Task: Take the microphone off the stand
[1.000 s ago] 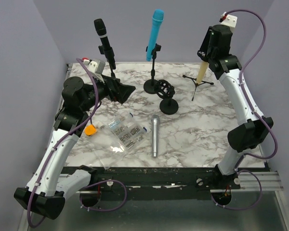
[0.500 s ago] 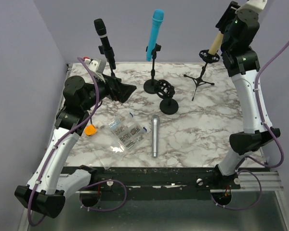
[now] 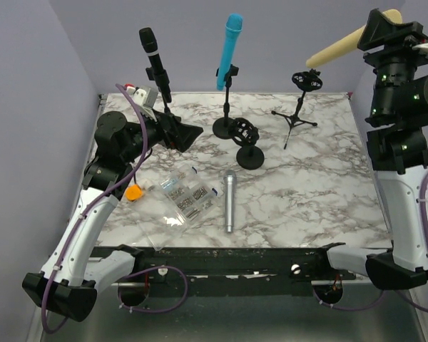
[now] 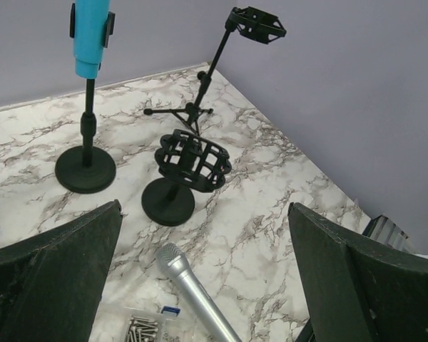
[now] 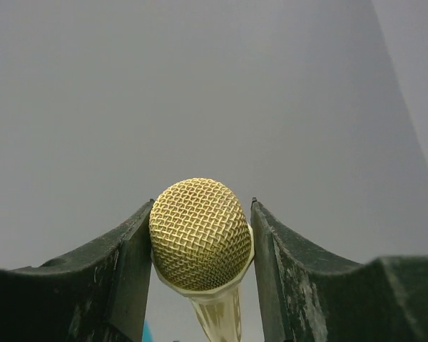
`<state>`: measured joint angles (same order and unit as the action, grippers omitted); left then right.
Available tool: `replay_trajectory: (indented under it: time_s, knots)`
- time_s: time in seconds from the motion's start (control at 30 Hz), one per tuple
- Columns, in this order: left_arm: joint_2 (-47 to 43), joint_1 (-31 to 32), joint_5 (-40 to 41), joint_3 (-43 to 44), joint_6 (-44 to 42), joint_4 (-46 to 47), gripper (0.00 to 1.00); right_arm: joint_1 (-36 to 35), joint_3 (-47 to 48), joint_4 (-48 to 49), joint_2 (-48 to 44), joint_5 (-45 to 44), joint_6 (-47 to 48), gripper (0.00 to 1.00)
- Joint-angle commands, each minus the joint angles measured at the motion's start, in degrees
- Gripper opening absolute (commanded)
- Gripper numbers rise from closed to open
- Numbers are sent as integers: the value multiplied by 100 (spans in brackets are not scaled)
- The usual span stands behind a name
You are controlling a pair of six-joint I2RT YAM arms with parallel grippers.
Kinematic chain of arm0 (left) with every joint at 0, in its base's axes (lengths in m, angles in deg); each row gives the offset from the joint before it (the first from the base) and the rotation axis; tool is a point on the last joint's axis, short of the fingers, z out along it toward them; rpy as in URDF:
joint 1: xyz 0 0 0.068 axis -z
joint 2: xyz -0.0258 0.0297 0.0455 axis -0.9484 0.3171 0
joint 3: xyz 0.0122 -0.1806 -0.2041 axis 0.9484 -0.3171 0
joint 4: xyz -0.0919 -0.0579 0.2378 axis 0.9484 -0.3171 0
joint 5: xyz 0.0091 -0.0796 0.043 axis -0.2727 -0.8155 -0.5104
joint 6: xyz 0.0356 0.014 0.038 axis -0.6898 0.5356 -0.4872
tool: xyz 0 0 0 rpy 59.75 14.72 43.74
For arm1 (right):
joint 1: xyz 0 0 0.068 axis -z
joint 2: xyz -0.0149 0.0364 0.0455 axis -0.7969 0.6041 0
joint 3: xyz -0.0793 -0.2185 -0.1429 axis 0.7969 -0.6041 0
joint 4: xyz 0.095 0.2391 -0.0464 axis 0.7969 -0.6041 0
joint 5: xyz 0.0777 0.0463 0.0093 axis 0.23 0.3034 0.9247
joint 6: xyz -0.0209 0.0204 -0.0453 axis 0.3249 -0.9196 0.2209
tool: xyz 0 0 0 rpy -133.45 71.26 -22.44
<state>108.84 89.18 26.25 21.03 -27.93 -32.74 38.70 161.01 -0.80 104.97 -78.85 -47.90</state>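
Carrying the cream microphone [image 3: 335, 51] high in the upper right of the overhead frame, the right gripper [image 3: 374, 32] is clamped on its gold mesh head, which the wrist view shows wedged squarely between both fingers [image 5: 128, 263]. The body slants down-left toward the tripod stand [image 3: 294, 117], whose cradle [image 3: 306, 79] sits empty. The tail appears to be clear of that cradle, though the overhead angle makes depth hard to judge.

To finish well, the arm should keep that firm pinch, since a rounded mesh head could slip. It should swing the tail away from the cradle before lowering, then pick a bare patch of table [image 3: 307, 192] away from the silver microphone [image 3: 230, 201].

The left gripper [image 3: 187, 135] hangs with jaws spread wide, holding nothing, at centre left.

A second ago the microphone stood nearly upright in the cradle. Half a second ago it was partly lifted. Now it is out, tipped toward horizontal and further right. The left arm has not shifted.
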Motion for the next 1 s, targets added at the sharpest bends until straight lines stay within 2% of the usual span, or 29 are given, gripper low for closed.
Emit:
replay_trajectory:
  time_s: [0.0, 0.17, 0.3, 0.43, 0.57, 0.7, 0.83, 0.9, 0.97]
  knots:
    - [-19, -32, -162, -32, 55, 137, 99, 17, -725, -550, -512, 1044, -1077, 13]
    - [-12, -34, -305, -52, 191, 241, 99, 21, -2067, -1095, -1386, 1916, -1475, 12]
    - [34, -29, -389, -57, 289, 278, 99, 16, -2641, -2059, -1693, 2297, -1532, 8]
    - [43, -32, -382, -60, 302, 278, 99, 17, -3133, -2960, -1661, 2923, -1621, 2]
    - [58, -29, -392, -62, 334, 290, 99, 16, -4018, -3336, -1418, 3490, -1648, 1]
    - [86, -27, -434, -105, 406, 369, 98, 20, -5230, -2878, -910, 4687, -2105, 1]
    - [161, -27, -451, -112, 442, 361, 98, -9, -6312, -1292, -323, 5850, -3000, 1]
    - [191, -23, -477, -110, 459, 371, 98, -129, -6485, -849, 44, 5900, -3138, 1]
    - [201, -27, -471, -105, 460, 371, 98, -273, -6408, -861, 368, 5670, -3009, 1]
